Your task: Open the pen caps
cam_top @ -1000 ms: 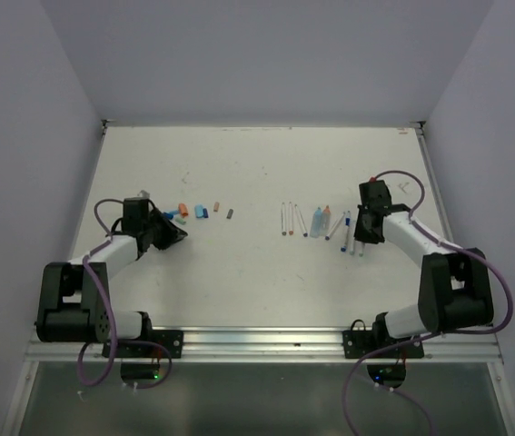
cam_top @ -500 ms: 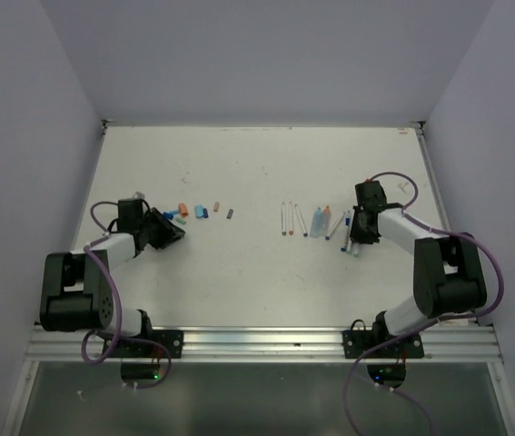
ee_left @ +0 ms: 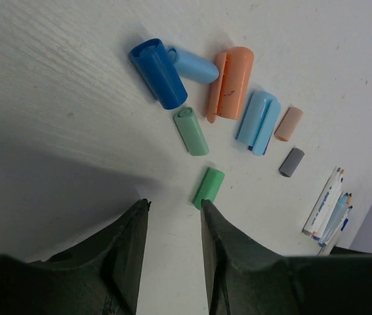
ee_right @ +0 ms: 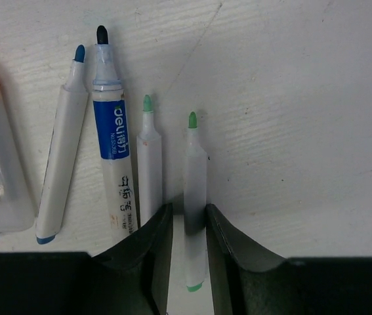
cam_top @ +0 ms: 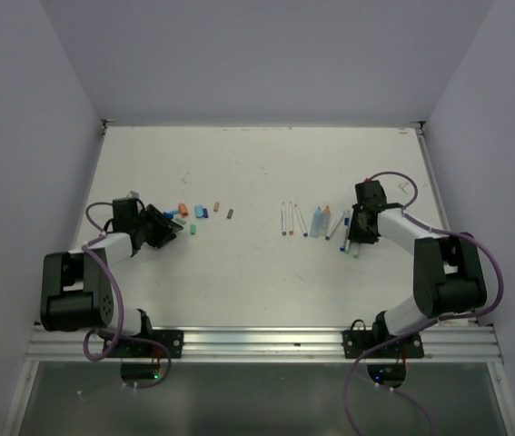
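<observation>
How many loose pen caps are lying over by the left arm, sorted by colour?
dark blue cap: 1
light blue caps: 2
orange cap: 1
peach cap: 1
grey cap: 1
green caps: 2
Total: 8

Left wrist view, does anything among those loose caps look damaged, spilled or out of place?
Nothing stands out. The caps lie on their sides at mixed angles, none visibly cracked. One green cap lies apart from the cluster, just beyond the left tool.
</observation>
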Tool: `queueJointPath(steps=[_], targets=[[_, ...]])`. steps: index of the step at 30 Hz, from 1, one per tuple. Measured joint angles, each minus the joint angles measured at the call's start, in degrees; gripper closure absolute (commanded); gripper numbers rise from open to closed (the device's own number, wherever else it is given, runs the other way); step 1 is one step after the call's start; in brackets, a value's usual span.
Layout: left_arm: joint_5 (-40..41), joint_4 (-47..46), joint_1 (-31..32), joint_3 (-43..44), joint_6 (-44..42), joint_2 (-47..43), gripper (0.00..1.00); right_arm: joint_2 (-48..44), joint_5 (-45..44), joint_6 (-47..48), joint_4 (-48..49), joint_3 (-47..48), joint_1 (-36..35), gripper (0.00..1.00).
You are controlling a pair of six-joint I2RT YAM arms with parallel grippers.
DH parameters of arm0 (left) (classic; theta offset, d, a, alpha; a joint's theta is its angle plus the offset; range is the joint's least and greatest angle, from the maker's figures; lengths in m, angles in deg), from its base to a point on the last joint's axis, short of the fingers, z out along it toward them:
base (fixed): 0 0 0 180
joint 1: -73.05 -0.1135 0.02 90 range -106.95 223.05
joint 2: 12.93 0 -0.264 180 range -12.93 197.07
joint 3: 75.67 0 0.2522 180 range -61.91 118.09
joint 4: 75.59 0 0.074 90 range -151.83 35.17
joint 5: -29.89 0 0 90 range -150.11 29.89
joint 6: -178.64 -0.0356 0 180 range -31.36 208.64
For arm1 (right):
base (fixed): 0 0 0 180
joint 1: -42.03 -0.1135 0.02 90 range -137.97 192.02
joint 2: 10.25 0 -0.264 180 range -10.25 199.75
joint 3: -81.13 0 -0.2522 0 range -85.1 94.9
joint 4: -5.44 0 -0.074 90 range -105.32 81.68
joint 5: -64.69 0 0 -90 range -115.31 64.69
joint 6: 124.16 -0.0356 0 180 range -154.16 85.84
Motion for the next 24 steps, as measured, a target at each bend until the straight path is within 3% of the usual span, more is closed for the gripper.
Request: queueJointPath(steps=[3,15,18,19,21,22,23,24], targets=[[-1.1,-0.3,0.0,-0.1,0.3,-1.2,0.53,0.0,0.2,0.0,0.0,0.0,0.0,0.59],[-7.2,-5.0,0.2,-3.5,1.8,-8.6,0.47,-4.7,0.6,0.0,-0.5,0.1,0.0,0.45],[-8.1,-6.2,1.7,-4.3,2.2,-9.5,0.43,-7.9,0.5,0.0,-1.2,0.2,0.0,0.38],[-8.2,-6.7,2.8,-4.3,2.2,-9.6,0.37,-9.0,0.5,0.0,-1.6,0.3,0.0,0.36],[-9.0,-7.9,5.5,-4.3,2.4,-9.6,0.34,-11.3,0.7,0.0,-2.6,0.4,0.0,0.27],[-9.3,-8.4,7.0,-4.3,2.5,-9.6,0.32,-12.4,0.9,0.2,-3.3,0.5,0.0,0.18],[-9.7,-8.8,8.5,-4.3,2.6,-9.6,0.31,-13.5,1.1,0.2,-3.8,0.5,-0.1,0.01],[-10.1,-9.2,9.9,-4.3,2.7,-9.6,0.29,-14.4,1.2,0.0,-4.2,0.5,-0.3,0.01]])
